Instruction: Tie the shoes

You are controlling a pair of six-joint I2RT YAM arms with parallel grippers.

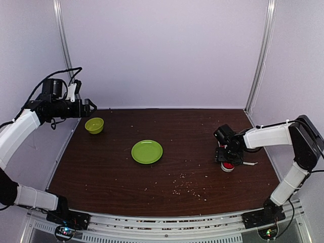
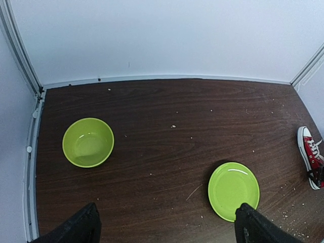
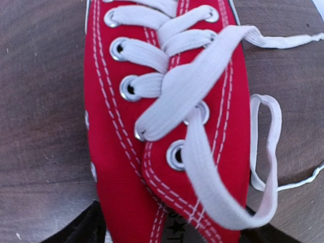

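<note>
The small red sneaker [image 1: 228, 166] lies on the dark table at the right, and its toe also shows at the right edge of the left wrist view [image 2: 310, 154]. My right gripper [image 1: 226, 154] is down on it. In the right wrist view the shoe [image 3: 152, 152] fills the frame, its upper flaps pressed so they overlap, between my right gripper's [image 3: 172, 235] black fingers [image 3: 76, 230]. The white laces [image 3: 202, 81] lie loose across the eyelets, with one loop hanging off to the right. My left gripper [image 1: 90, 107] is open and empty, held high at the back left [image 2: 164, 233].
A green bowl [image 1: 94, 125] [image 2: 88, 142] stands at the back left. A green plate [image 1: 147, 151] [image 2: 233, 190] lies mid-table. Small crumbs [image 1: 187, 187] are scattered on the table's near middle. White walls close the back and sides.
</note>
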